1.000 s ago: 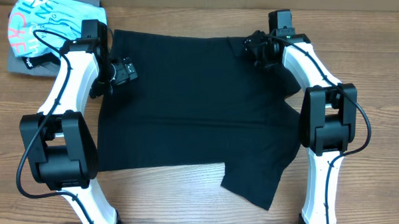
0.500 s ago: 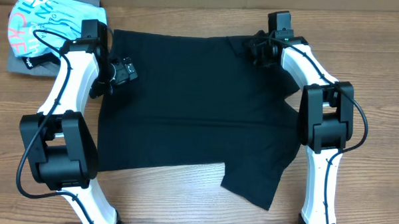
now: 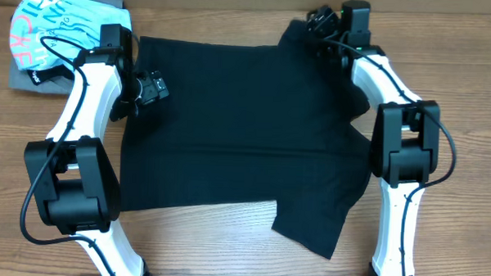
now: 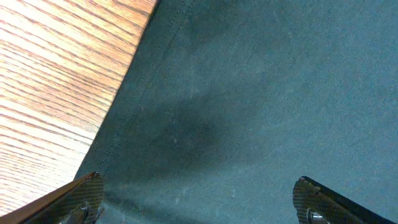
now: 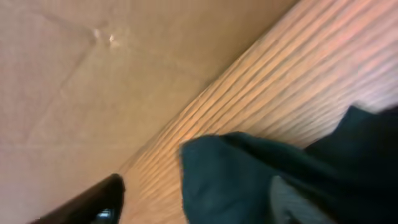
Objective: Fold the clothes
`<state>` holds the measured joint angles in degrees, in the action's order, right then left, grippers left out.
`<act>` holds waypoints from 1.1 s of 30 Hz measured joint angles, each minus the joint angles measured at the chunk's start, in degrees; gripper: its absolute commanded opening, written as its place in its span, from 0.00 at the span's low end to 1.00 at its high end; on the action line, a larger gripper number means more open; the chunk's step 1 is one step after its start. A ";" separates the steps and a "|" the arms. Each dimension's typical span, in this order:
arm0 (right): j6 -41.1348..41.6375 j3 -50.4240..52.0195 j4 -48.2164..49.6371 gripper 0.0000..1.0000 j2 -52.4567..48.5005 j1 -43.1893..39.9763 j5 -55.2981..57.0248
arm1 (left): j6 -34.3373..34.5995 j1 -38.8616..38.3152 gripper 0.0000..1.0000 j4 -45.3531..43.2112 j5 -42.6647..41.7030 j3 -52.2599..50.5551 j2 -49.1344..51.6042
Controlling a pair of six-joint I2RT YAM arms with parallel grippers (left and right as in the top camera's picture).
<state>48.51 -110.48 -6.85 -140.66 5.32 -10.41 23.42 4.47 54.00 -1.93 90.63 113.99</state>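
**Fig.** Black T-shirt (image 3: 238, 129) is lying spread across the middle of the bench (image 3: 225, 244), one flap reaching toward the near edge. Left pincer (image 4: 196, 196) is hovering over the shirt's left border, fingers wide apart. Right pincer (image 3: 317, 22) is standing apart at the far edge, beside a bunched shirt corner. Light blue shirt (image 3: 45, 28) is lying in the far left corner.

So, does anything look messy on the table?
Yes. The black T-shirt lies mostly flat, but in the overhead view its top right corner is bunched up by the right gripper, and one sleeve sticks out crooked at the bottom right.
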 measured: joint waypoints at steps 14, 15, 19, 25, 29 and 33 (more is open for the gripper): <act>-6.69 -3.23 -23.32 0.73 0.00 -16.31 -18.25 | -2.56 0.00 1.00 -0.04 0.26 0.00 0.00; -7.56 -3.39 -24.70 0.73 0.00 -16.85 -18.84 | -2.60 0.00 1.00 -0.04 0.26 0.00 0.00; -12.72 -3.54 -30.93 0.58 0.00 -16.92 -18.25 | -2.60 0.00 1.00 -0.04 0.26 0.00 0.00; -18.62 -3.61 -36.09 0.51 0.13 -14.69 -15.10 | -2.60 0.00 1.00 -0.02 0.26 0.00 0.00; -21.24 -3.69 -41.40 0.51 1.81 -13.05 -9.94 | -2.60 0.00 1.00 -0.02 0.28 0.00 0.00; -23.50 -3.69 -45.68 0.51 4.50 -11.08 -3.63 | -2.60 0.00 1.00 -0.02 0.31 0.00 0.00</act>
<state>25.02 -114.17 -52.53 -136.16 -5.76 -14.04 20.82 4.47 53.98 -1.63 90.63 113.99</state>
